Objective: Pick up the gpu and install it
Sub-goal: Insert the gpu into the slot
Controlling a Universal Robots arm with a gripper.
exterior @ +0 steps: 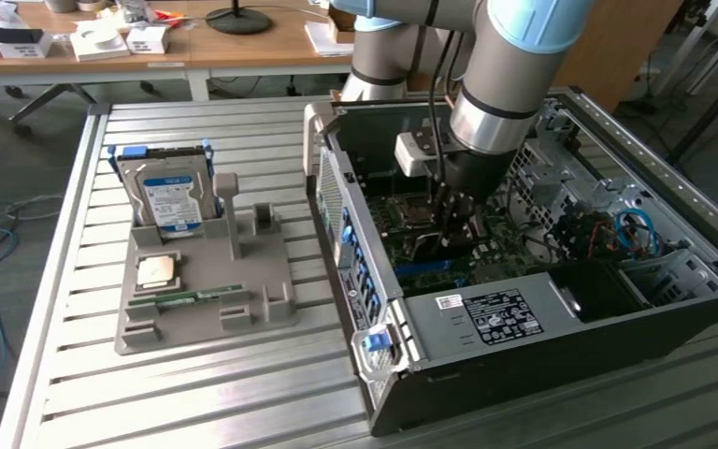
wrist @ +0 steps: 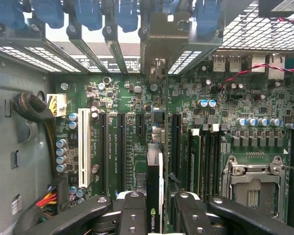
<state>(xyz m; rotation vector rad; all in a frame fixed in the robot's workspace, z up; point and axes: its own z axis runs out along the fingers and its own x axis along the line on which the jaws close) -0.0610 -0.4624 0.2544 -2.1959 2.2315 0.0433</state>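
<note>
Inside the computer case (exterior: 459, 379), above the motherboard (wrist: 122, 98), the gpu (wrist: 155, 178) edge-on, tight in the hand's (wrist: 157, 203) grip.

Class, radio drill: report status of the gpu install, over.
Tool shut on gpu, edge-on over motherboard slots, inside case. Cable bundle well aside.

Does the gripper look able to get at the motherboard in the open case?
Probably yes: the case stands open, the gripper is down inside it, shut on the gpu over the motherboard, and the cables lie off to the sides.
</note>
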